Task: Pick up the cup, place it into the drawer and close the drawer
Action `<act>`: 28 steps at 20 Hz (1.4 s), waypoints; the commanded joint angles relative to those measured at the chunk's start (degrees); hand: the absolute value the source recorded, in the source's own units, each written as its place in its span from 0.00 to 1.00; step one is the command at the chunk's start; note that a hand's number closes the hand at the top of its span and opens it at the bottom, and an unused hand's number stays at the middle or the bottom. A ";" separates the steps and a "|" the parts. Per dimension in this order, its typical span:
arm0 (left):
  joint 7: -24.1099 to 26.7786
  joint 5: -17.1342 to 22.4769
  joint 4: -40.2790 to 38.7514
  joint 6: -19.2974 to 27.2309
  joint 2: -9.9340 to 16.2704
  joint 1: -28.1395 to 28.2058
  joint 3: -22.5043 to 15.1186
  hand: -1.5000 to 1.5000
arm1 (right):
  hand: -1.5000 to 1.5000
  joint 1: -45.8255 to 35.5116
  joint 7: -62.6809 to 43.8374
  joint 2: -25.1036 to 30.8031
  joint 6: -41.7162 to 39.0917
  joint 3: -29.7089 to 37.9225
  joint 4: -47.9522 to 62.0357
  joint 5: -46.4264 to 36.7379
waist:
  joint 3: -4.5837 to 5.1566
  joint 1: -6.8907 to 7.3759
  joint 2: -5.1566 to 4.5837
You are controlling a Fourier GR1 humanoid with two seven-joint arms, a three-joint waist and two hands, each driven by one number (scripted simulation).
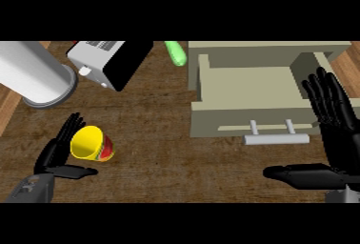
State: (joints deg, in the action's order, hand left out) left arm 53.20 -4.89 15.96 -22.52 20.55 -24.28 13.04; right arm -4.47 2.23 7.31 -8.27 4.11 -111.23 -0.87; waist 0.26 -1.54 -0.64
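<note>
The yellow cup (90,143) is standing upright on the wooden counter (162,157) at lower left, with the left hand (57,153) sitting open right against it, fingers straight. The right hand (330,138) is hanging open too, just beside the pulled-out beige drawer (243,95).

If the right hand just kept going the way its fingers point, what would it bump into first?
Probably the open drawer. The right hand has straight fingers pointing up the view along the drawer's right side wall, so it would likely meet that wall, though height is hard to judge.
</note>
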 commanded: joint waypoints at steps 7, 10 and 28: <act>4.51 0.38 -2.89 -6.45 -2.86 -4.35 -0.19 0.00 | 0.00 -0.69 -0.78 0.95 -1.13 1.30 1.03 1.52 | 0.00 -0.48 -0.04; 5.98 1.29 -3.22 -9.89 -1.54 -3.83 0.48 0.00 | 0.00 -1.20 -1.77 0.64 -1.13 0.20 0.06 1.21 | 0.04 -0.31 -0.08; 4.30 5.10 0.02 -22.78 -7.27 -3.54 -1.16 1.00 | 0.00 -0.38 -0.31 1.69 -2.43 2.09 1.44 2.53 | 0.01 -0.20 0.03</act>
State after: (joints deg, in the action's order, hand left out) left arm 50.50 -1.48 16.06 -32.55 14.06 -28.25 11.37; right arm -5.74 1.01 7.92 -9.47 5.30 -109.86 0.91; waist 0.29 -1.67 -0.64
